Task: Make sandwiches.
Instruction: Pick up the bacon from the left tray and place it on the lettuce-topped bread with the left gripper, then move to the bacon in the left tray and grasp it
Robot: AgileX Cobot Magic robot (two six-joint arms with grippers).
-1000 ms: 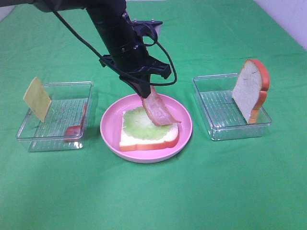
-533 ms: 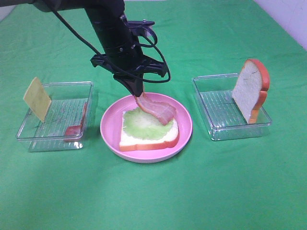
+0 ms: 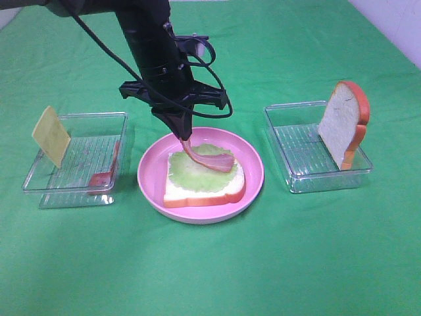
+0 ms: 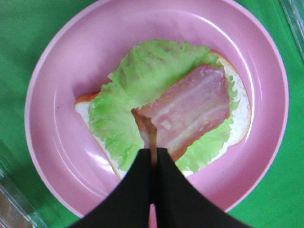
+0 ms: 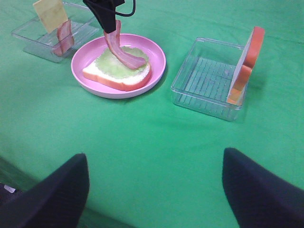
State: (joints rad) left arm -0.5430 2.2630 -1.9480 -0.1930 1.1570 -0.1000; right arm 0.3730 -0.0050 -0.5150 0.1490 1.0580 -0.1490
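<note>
The left end effector (image 4: pixel 153 156) pinches one end of the bacon strip (image 4: pixel 190 111), the rest draped on the lettuce leaf (image 4: pixel 142 76); the right end effector (image 5: pixel 154 159) gapes empty.

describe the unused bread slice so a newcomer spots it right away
Start at the pink plate in the middle of the green cloth, then go to the clear tray on its right. The bread slice stands upright there, bare, unlike the flat, lettuce-covered slice on the plate.
</note>
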